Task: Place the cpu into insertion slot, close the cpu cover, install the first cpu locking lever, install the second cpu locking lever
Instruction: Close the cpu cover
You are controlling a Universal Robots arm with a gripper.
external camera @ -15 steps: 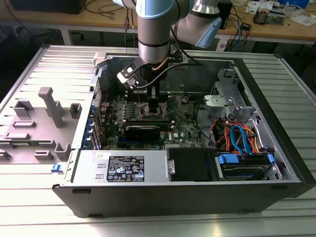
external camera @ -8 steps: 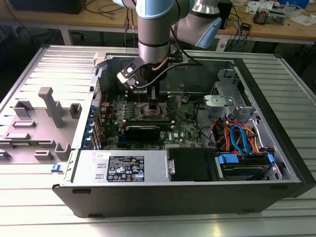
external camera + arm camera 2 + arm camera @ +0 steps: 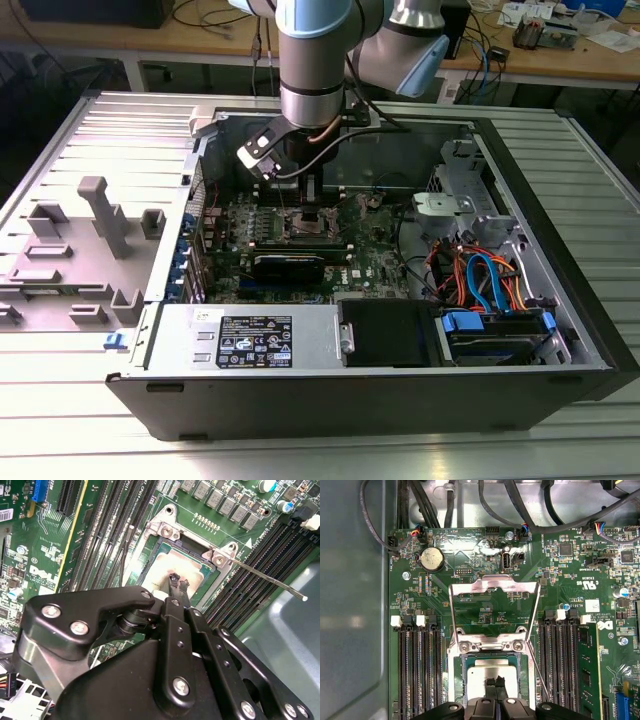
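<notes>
Silver-grey cpu (image 3: 477, 672) flat in insertion slot (image 3: 461, 680) | cpu cover (image 3: 492, 585) raised | tool (image 3: 495, 682) clenched, empty, over it

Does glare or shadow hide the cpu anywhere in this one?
First wrist view: glare whitens the top of the cpu, but its edges stay readable. Second wrist view: the same washout, and the gripper covers its near part. Exterior view: dim shadow around the cpu inside the case, with a bright reflection on the table slats.

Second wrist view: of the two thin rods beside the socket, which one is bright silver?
The rod crossing the black memory slots toward the grey case metal; the other rod looks dark.
</notes>
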